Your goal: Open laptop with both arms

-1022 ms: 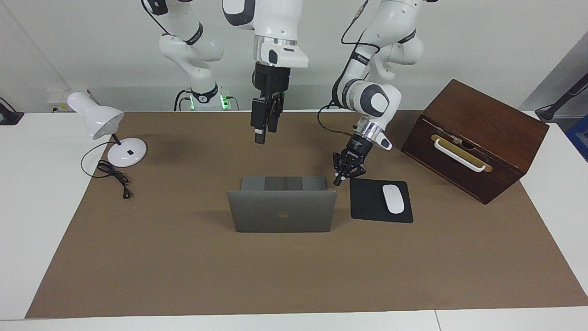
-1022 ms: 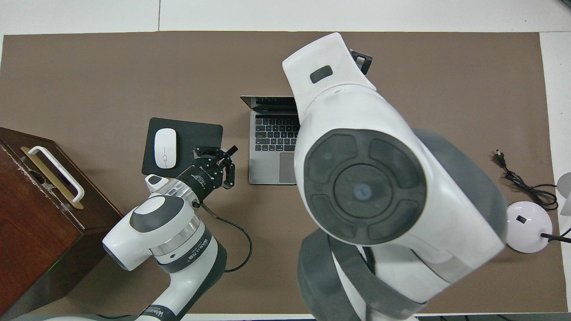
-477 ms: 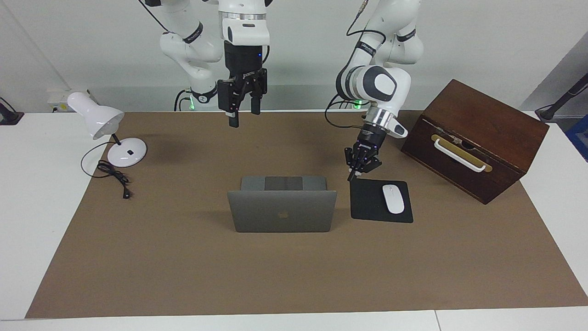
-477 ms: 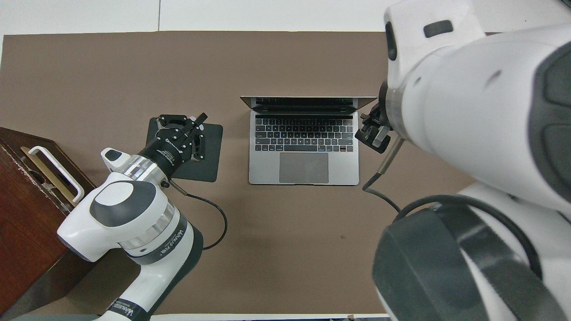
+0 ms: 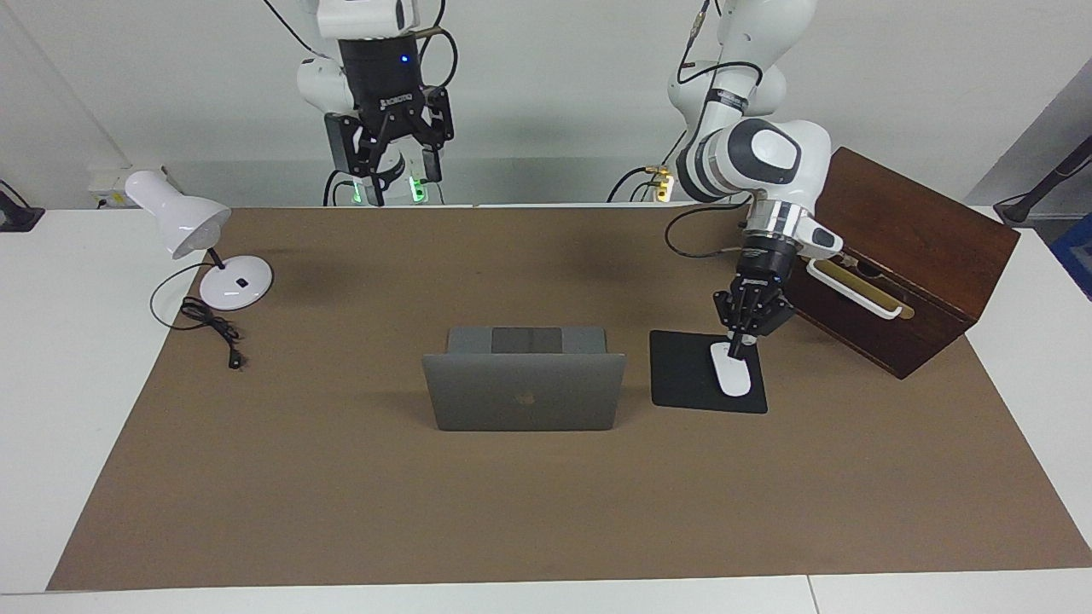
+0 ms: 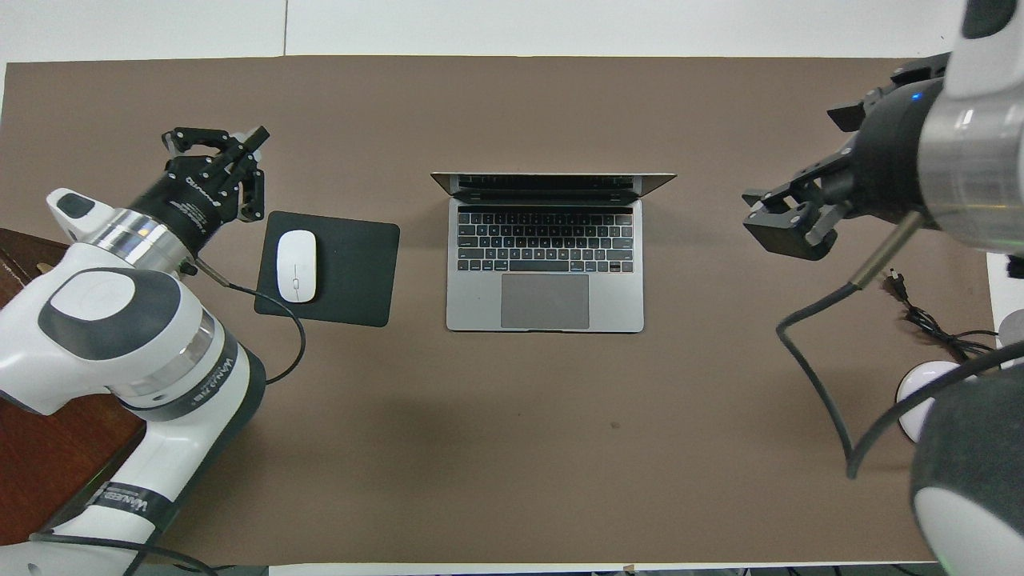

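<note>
silver-grey laptop (image 5: 524,390) is already standing open as far as we can see, lid up with its apple logo facing away from the robots and the keyboard (image 6: 545,242) showing from above, so the job looks basically done and nothing seems left but parking the arms. it sits mid-bench on the brown mat (image 5: 341,512), beside the black mouse pad (image 6: 352,272) and white mouse (image 6: 296,266). left gripper (image 5: 740,341) hangs over the mouse pad, fingertips pinched together on nothing. right gripper (image 5: 391,158) is raised high near its own base, empty; we read it as open. rest of the bench: a white desk lamp (image 5: 183,223) toward the right arm's end, a dark wooden box (image 5: 904,230) toward the left arm's, plain white wall up top.
</note>
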Controlling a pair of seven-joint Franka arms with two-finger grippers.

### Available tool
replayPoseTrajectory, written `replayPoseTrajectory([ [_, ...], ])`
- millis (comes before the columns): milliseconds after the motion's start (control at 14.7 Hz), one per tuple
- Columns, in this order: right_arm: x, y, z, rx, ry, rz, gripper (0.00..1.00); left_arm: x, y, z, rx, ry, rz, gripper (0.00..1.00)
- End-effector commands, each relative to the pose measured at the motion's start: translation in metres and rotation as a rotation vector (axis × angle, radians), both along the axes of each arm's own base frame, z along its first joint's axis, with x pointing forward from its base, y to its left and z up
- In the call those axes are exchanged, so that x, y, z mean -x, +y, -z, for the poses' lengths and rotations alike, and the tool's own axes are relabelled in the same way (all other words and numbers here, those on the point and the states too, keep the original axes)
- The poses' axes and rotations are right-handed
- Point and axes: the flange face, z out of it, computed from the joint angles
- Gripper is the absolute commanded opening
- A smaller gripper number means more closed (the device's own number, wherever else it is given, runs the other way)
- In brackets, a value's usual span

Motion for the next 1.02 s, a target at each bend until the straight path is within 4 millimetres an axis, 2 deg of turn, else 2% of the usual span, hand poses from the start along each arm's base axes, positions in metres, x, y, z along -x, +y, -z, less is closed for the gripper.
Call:
replayPoseTrajectory([
  [0, 0.007, -0.014, -0.001, -0.059, 0.053, 0.153, 0.90, -0.024, 0.019, -0.005, -0.146, -0.041, 0.076, 0.00],
  [68, 0.007, -0.022, -0.003, -0.076, 0.058, 0.217, 0.90, -0.033, 0.032, -0.018, -0.209, -0.069, 0.090, 0.00],
  [136, 0.009, -0.027, -0.003, -0.084, 0.068, 0.269, 0.90, -0.040, 0.045, -0.019, -0.240, -0.076, 0.089, 0.00],
  [204, 0.009, -0.036, -0.002, -0.088, 0.084, 0.321, 0.91, -0.043, 0.048, -0.019, -0.266, -0.080, 0.115, 0.00],
  [477, 0.010, -0.077, 0.003, -0.106, 0.130, 0.471, 0.91, -0.056, 0.094, -0.028, -0.539, -0.065, 0.362, 0.00],
  [613, 0.011, -0.099, 0.013, -0.115, 0.157, 0.520, 0.91, -0.059, 0.108, -0.031, -0.695, -0.025, 0.513, 0.00],
  [749, 0.015, -0.113, 0.024, -0.114, 0.185, 0.575, 0.91, -0.058, 0.112, -0.034, -0.816, 0.043, 0.685, 0.00],
  [886, 0.016, -0.122, 0.035, -0.108, 0.207, 0.597, 0.91, -0.055, 0.124, -0.050, -0.916, 0.142, 0.843, 0.00],
  [954, 0.016, -0.131, 0.039, -0.107, 0.219, 0.619, 0.91, -0.053, 0.123, -0.061, -0.941, 0.188, 0.916, 0.00],
])
